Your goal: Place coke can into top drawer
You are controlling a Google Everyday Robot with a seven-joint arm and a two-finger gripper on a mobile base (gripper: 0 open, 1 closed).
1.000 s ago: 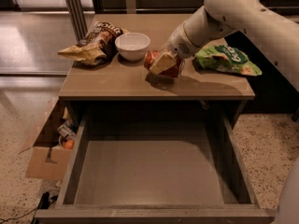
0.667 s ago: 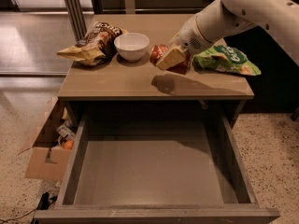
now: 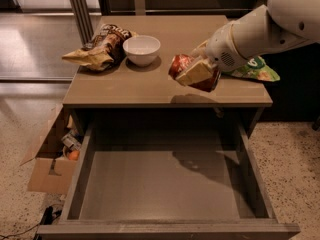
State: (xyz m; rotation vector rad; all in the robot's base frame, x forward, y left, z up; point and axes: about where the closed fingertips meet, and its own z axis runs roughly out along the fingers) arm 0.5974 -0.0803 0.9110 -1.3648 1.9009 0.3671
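My gripper [image 3: 196, 73] is shut on the coke can [image 3: 181, 65], a red can with a silver end, and holds it on its side in the air above the front right part of the cabinet top [image 3: 150, 89]. The can's shadow falls on the cabinet top near its front edge. The top drawer [image 3: 165, 184] stands pulled wide open below, its flat grey-brown bottom bare. My white arm reaches in from the upper right.
A white bowl [image 3: 142, 49] and a brown-yellow chip bag [image 3: 100, 46] sit at the back left of the cabinet top. A green chip bag [image 3: 252, 68] lies at the right edge behind my arm. A cardboard box [image 3: 50, 159] stands on the floor at left.
My gripper has lifted the coke can off the cabinet top and carried it forward toward the front edge, above the table surface.
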